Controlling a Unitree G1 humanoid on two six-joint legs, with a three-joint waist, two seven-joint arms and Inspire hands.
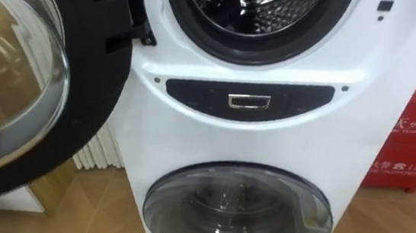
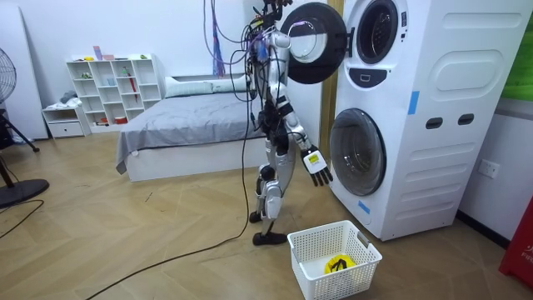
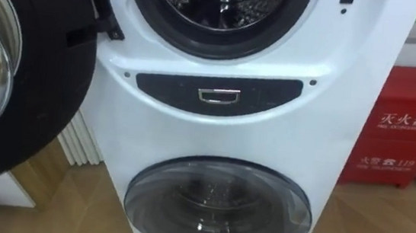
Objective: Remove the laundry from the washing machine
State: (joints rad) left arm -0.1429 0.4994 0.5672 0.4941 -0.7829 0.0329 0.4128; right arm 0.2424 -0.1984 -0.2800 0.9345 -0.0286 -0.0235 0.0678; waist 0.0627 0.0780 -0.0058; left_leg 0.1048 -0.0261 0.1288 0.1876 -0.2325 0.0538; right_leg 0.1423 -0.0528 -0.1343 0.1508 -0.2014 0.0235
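right hand (image 2: 316, 164): black and yellow, fingers loosely spread, holding nothing. hangs low in front of the tall white stacked washing machine (image 2: 441, 167), near its closed round glass lower door (image 1: 239, 207).
upper steel drum (image 1: 246, 1): mouth open. black-rimmed round glass door (image 1: 13, 75) swung wide to the machine's left.
clothes: none visible in the drum's shown part, probably deeper in. judged soft, light, limp, perhaps damp. bunch a fold and lift it over the dark door seal (image 1: 252, 52).
white slatted plastic basket (image 2: 310, 242): on the floor before the machine, with a yellow-black item (image 2: 339, 264) inside.
clearance: door edge crowds the machine's left; red cabinet (image 1: 413, 129) stands to its right.
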